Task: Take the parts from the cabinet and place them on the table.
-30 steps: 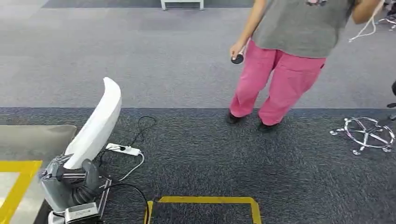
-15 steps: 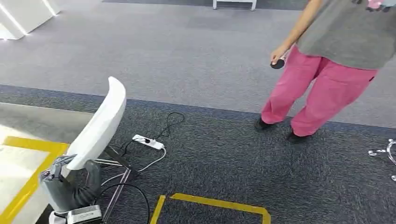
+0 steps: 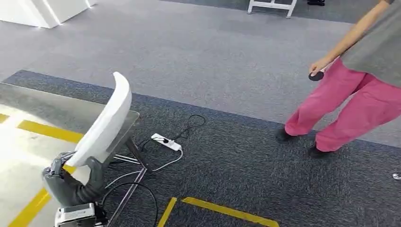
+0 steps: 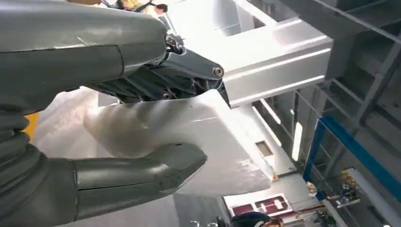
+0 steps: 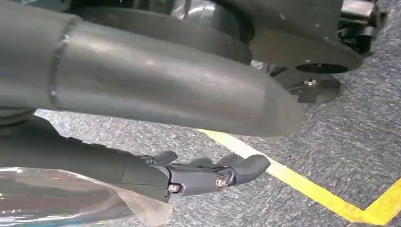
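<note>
- Left hand [image 3: 71, 177] is clamped on one long white curved part [image 3: 106, 125], thumb under and fingers over (left wrist view shows the pinch clearly). The part sticks up and away from the hand, over the near edge of the worktop [image 3: 42, 106].
- Right hand [image 5: 208, 172]: fingers look loosely extended over the carpet; cannot tell whether it holds the clear plastic [image 5: 71, 198] at the frame edge.
- Risk: the grip sits at one end of the part, so most of its length is unsupported; it could pivot or slip out when lowered.
- Risk: the part's far end could clip the worktop edge and be levered out of the hand.
- Risk: power strip [image 3: 165, 142] and cables [image 3: 189, 125] lie on the floor by the worktop legs (snag or trip hazard for feet).
- Risk: person [image 3: 359, 90] stands well apart on the right, could step into the path.
- Counts: one white part, one worktop, one power strip, one person, one dark disc [image 3: 316, 75] in the person's hand.
</note>
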You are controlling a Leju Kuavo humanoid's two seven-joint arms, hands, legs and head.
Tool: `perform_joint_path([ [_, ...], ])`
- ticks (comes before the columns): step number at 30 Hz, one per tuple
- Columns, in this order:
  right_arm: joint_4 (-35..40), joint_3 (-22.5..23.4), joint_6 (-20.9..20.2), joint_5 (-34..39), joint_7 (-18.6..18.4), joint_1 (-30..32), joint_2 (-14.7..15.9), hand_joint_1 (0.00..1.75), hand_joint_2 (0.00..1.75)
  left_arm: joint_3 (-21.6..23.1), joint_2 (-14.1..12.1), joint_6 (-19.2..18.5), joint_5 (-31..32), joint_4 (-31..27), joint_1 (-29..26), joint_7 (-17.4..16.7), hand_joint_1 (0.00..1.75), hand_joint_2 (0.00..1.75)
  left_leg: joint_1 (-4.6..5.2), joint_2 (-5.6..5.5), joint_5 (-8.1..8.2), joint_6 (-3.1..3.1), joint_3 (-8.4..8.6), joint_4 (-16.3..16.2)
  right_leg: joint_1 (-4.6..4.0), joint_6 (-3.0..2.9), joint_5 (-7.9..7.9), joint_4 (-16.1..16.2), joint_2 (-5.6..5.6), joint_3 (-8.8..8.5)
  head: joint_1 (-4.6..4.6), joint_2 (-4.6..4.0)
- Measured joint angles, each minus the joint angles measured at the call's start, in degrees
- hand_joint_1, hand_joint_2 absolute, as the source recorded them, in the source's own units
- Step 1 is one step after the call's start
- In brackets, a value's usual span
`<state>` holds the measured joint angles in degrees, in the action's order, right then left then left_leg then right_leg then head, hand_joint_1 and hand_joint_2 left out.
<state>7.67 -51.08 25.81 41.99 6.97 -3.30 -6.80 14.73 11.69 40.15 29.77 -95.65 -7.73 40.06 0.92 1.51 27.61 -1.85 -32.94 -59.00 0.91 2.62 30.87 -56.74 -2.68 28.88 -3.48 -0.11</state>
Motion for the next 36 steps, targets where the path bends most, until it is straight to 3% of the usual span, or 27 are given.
perform_joint_path([
  [2,0.0,0.0,0.0,0.0,0.0,0.2,0.0,0.0,0.0,0.1,-0.2,0.0,-0.3,0.0,0.1,0.0,1.75,1.75,0.03,0.01,0.01,-0.01,-0.06,0.0,0.01,0.04,-0.03,0.0,0.04,-0.57,0.0,0.0],
  [36,0.0,0.0,-0.1,1.2,0.8,0.5,0.0,0.0,0.0,2.8,-3.4,-0.1,-7.0,0.9,1.3,0.0,1.75,1.75,-0.19,0.0,-0.01,0.01,0.01,0.0,-0.19,0.11,-0.02,0.0,0.03,-0.53,0.04,0.0],
])
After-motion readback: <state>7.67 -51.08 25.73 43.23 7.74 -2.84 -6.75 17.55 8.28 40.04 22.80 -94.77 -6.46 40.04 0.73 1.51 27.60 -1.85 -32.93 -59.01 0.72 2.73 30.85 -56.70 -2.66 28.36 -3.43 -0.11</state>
